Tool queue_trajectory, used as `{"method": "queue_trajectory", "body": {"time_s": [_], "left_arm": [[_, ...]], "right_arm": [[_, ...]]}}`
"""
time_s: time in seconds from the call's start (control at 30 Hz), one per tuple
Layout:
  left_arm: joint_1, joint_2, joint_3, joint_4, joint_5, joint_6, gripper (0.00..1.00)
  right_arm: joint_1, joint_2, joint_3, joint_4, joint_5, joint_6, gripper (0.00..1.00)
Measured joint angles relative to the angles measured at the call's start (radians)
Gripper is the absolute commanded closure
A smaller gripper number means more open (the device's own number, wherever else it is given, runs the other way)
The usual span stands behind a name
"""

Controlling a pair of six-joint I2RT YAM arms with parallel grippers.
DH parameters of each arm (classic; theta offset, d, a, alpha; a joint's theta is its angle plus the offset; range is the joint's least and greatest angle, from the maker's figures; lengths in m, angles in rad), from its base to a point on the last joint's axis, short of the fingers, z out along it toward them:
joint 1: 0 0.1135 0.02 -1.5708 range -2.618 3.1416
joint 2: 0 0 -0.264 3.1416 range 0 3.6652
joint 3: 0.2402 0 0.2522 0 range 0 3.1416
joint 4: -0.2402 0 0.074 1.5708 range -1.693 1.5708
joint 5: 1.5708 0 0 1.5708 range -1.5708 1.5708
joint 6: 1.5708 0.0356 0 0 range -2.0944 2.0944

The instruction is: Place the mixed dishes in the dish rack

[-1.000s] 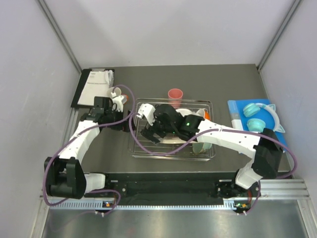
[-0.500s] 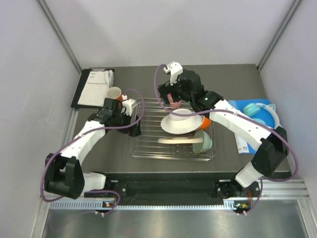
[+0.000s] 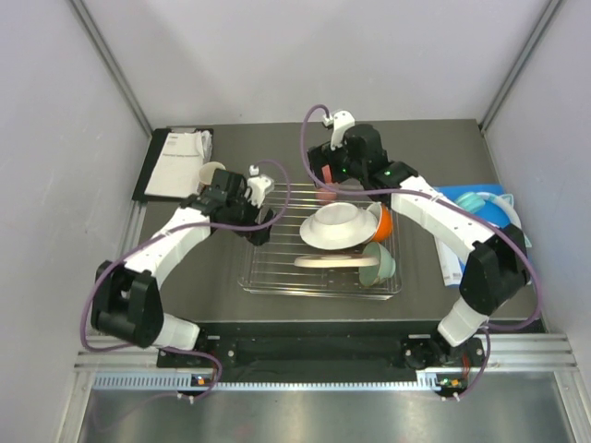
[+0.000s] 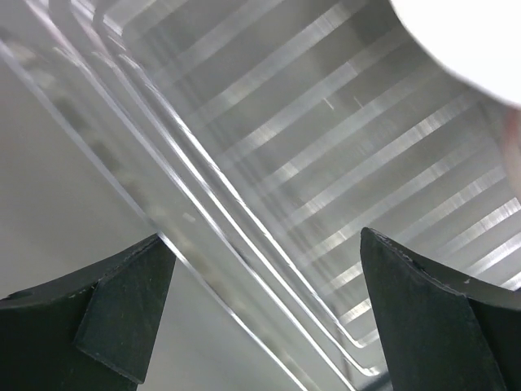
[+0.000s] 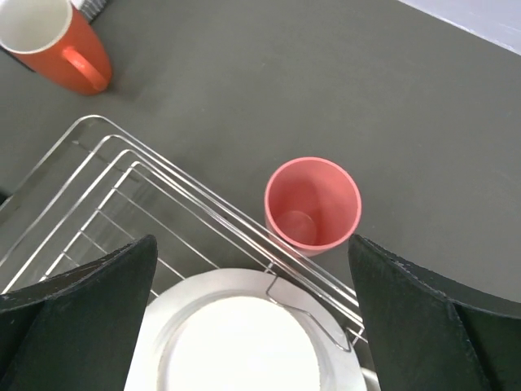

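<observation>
The silver wire dish rack (image 3: 277,268) sits mid-table. It holds a white bowl (image 3: 337,224), an orange dish (image 3: 383,221), a mint-green bowl (image 3: 379,263) and a beige plate (image 3: 325,263). The pink cup (image 3: 324,192) stands upright on the table just behind the rack, and shows clearly in the right wrist view (image 5: 312,204). My right gripper (image 3: 323,175) hangs open and empty above it (image 5: 256,314). The cream-and-orange mug (image 3: 212,173) stands left of the rack, also in the right wrist view (image 5: 53,37). My left gripper (image 3: 261,224) is open and empty over the rack's left rim (image 4: 260,318).
A white booklet (image 3: 180,159) on a black board lies at the back left beside the mug. Turquoise headphones (image 3: 476,210) rest on a blue pad at the right. Grey walls close in the table on three sides.
My right arm swung from over the rack to the back, above the pink cup. My left gripper moved right from beside the mug to the rack's left rim.
</observation>
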Motion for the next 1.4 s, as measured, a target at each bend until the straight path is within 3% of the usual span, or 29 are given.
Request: {"method": "queue_trajectory", "body": {"time_s": [0.27,0.37,0.4,0.47,0.5,0.6,1.4], "left_arm": [[0.003,0.207,0.205,0.057,-0.092,0.006,0.05],[0.003,0.258,0.22,0.081,-0.116,0.006,0.17],[0.003,0.27,0.22,0.082,-0.122,0.006,0.27],[0.003,0.283,0.22,0.083,-0.132,0.003,0.37],[0.003,0.285,0.219,0.084,-0.138,0.004,0.52],[0.015,0.277,0.203,0.112,-0.171,0.014,0.6],[0.014,0.054,0.037,-0.026,-0.087,0.018,0.63]], "right_arm": [[-0.003,-0.003,-0.08,0.057,-0.044,0.031,0.0],[-0.008,-0.003,-0.106,0.058,-0.048,0.037,0.0],[-0.01,-0.005,-0.111,0.058,-0.05,0.039,0.0],[-0.015,-0.005,-0.117,0.061,-0.051,0.04,0.0],[-0.018,-0.006,-0.119,0.062,-0.051,0.04,0.0],[-0.031,-0.006,-0.119,0.076,-0.053,0.041,0.0],[-0.059,0.212,0.058,0.058,-0.101,0.056,0.0]]}}
